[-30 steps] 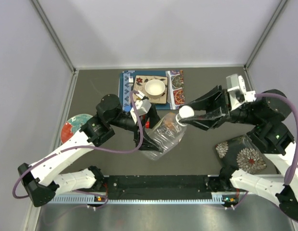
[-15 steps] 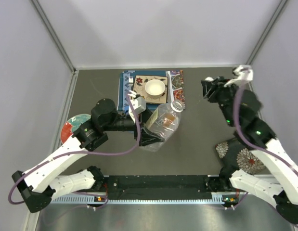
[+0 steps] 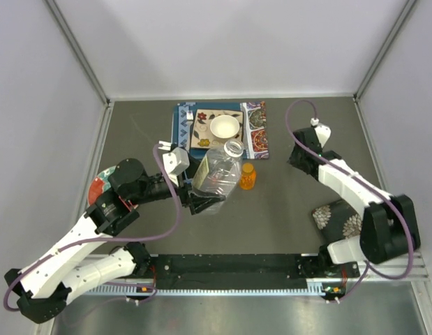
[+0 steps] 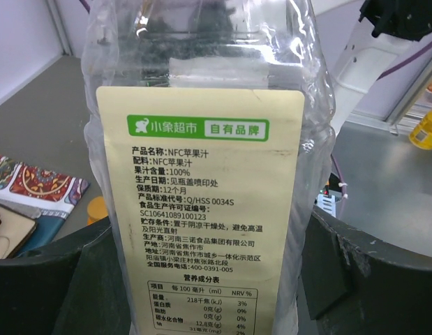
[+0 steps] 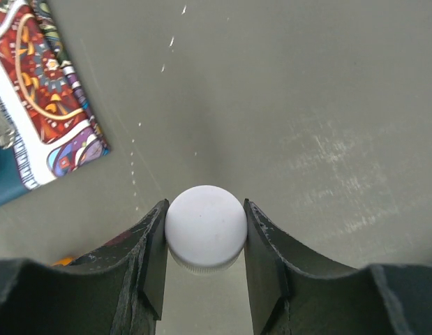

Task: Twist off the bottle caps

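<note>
My left gripper (image 3: pixel 200 190) is shut on a large clear plastic bottle (image 3: pixel 219 171), gripping its lower body. The bottle's mouth (image 3: pixel 233 147) is open with no cap on it. In the left wrist view the bottle's pale yellow label (image 4: pixel 202 195) fills the space between my fingers (image 4: pixel 369 279). My right gripper (image 3: pixel 298 159) points down at the table right of the mat. In the right wrist view it (image 5: pixel 205 244) is shut on the white cap (image 5: pixel 205 227), just above the grey table. A small orange bottle (image 3: pixel 248 176) stands right of the clear bottle.
A patterned mat (image 3: pixel 255 129) at the back holds a white bowl (image 3: pixel 225 127) on a wooden coaster. A red and green plate (image 3: pixel 104 183) lies under my left arm. A dark flowered block (image 3: pixel 341 220) sits at the right, near my right arm's base.
My right gripper took the white cap off the bottle and carried it right, then down near the table. My left arm drew the bottle back left. The orange bottle came into view.
</note>
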Tool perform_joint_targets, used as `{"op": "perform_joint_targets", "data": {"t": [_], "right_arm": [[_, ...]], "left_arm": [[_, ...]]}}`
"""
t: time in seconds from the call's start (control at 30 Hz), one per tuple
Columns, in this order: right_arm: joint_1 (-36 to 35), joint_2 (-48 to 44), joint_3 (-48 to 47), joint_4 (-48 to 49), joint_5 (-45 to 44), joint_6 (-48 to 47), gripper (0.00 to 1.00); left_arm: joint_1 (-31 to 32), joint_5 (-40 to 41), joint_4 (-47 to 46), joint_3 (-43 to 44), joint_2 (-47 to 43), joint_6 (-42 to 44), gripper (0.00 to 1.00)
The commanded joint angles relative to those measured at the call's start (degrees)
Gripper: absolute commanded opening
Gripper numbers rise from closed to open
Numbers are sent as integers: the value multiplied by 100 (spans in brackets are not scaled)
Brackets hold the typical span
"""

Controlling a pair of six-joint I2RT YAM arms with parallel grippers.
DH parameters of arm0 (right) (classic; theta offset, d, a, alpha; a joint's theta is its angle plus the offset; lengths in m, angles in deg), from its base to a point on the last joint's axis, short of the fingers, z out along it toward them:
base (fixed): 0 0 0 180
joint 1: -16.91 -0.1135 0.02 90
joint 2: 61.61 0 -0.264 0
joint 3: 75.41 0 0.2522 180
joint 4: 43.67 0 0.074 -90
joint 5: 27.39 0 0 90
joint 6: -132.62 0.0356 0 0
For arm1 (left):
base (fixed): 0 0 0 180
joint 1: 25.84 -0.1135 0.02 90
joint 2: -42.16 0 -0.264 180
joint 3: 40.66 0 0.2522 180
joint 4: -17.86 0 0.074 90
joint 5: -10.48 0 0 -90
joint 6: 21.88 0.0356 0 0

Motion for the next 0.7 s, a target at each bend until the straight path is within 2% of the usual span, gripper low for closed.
{"op": "perform_joint_targets", "data": {"t": [0.0, 0.27, 0.6, 0.67], "right_arm": [[42, 828, -597, 332, -30, -33, 0], [226, 2077, -869, 332, -84, -61, 0], [595, 2658, -1335, 209, 250, -227, 0], [648, 2763, -1388, 200, 338, -254, 4]], "left_arm": [[-5, 371, -169, -136, -181, 5, 32], [-5, 592, -196, -444, -367, -48, 32], [-5, 574, -284, -453, -226, -40, 32], [-5, 565, -284, -453, -200, -40, 32]]}}
